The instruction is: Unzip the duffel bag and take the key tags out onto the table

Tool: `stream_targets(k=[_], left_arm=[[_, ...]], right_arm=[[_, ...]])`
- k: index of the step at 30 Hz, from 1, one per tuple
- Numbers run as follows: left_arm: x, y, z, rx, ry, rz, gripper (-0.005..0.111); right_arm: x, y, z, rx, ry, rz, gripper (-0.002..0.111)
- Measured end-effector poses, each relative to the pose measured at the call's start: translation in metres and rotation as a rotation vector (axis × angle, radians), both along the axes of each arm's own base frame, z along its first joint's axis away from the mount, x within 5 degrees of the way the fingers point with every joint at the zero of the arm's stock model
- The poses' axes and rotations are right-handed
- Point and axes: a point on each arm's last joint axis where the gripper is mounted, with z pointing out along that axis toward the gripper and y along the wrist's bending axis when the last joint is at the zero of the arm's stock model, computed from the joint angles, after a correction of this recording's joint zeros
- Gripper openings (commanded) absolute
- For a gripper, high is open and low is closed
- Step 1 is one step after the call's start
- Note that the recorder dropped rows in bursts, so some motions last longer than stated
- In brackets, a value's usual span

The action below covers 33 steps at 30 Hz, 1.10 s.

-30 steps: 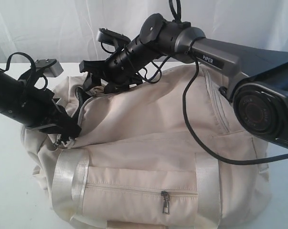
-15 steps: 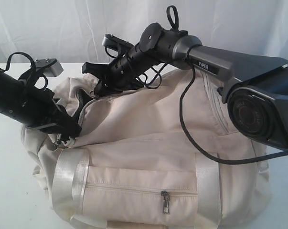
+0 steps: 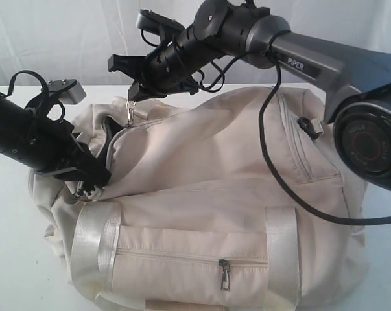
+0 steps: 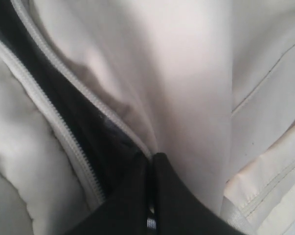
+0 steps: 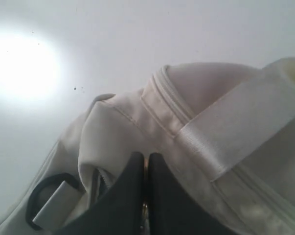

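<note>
Right end effector [image 3: 135, 97], spread a second ago, now pinches the duffel bag's [image 3: 201, 194] zipper pull [image 3: 130, 115], lifted higher; left end effector [image 3: 96, 182] stays pressed together.

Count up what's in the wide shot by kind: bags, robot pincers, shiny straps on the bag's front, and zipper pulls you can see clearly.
Duffel bag: 1
Pincers: 2, the left pincer and the right pincer
Satin straps on the front: 2
Clear zipper pulls: 2
Total: 7
</note>
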Motion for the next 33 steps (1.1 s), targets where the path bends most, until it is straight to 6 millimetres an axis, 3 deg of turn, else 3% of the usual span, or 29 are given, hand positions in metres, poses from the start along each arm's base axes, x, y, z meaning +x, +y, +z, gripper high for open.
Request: stream_targets(k=[7, 12, 21, 33], left_arm=[[0.004, -0.001, 0.006, -0.006, -0.021, -0.001, 0.000], [0.004, -0.001, 0.017, -0.016, -0.055, -0.006, 0.000], [-0.005, 0.002, 0.042, -0.032, -0.151, 0.009, 0.000], [-0.006, 0.004, 0.045, -0.014, -0.180, 0.012, 0.000]], right_arm=[[-0.005, -0.012, 0.027, -0.079, -0.104, 0.022, 0.000], [-0.003, -0.022, 0.035, -0.139, -0.151, 0.023, 0.000], [0.017, -0.055, 0.037, -0.177, -0.126, -0.050, 0.000], [0.032, -0.107, 0.061, -0.233, -0.137, -0.126, 0.000]])
